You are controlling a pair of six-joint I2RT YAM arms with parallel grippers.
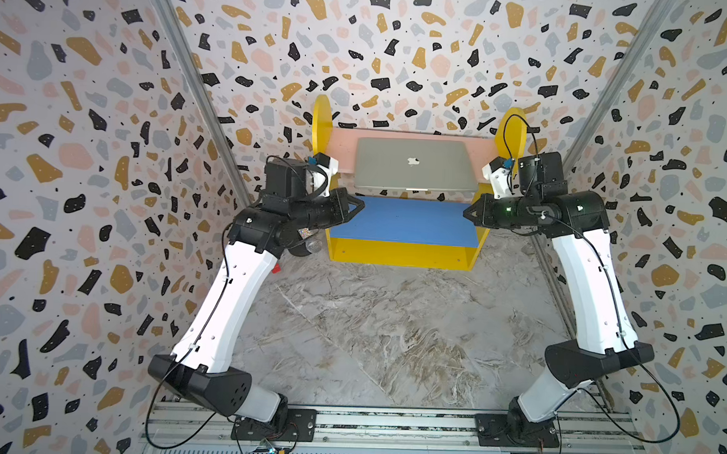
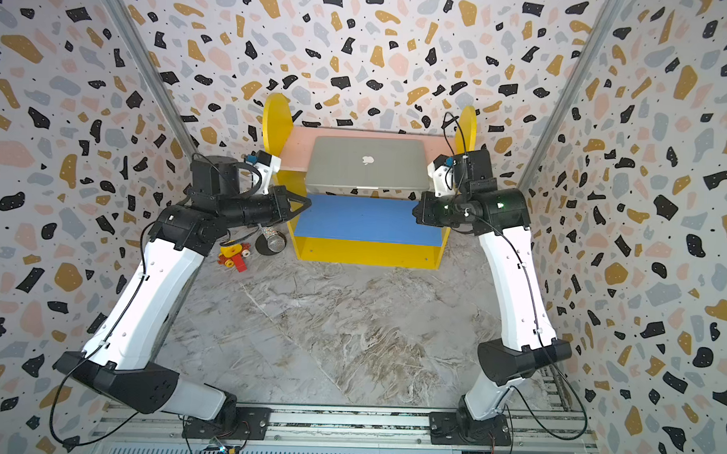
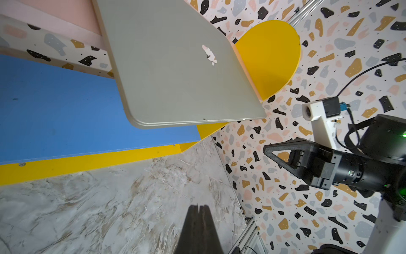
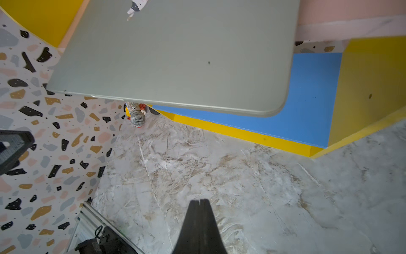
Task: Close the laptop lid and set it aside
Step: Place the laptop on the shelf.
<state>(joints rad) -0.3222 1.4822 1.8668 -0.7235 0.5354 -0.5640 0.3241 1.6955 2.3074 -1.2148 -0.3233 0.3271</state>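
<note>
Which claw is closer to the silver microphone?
Left. The left gripper hovers well above the microphone; the right gripper sits across the blue step from it.

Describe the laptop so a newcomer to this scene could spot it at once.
Find the yellow stepped shelf at the back wall. On its upper pink board lies the laptop, closed: the only flat silver-grey slab, with a white apple logo.

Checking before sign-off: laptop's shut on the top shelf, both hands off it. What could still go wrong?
1. The laptop overhangs the front of the pink shelf above the blue step; a bump might tip or slide it off.
2. The left hand and right hand, both shut, sit near its front corners; an arm lifting inward could catch the overhanging edge.
</note>
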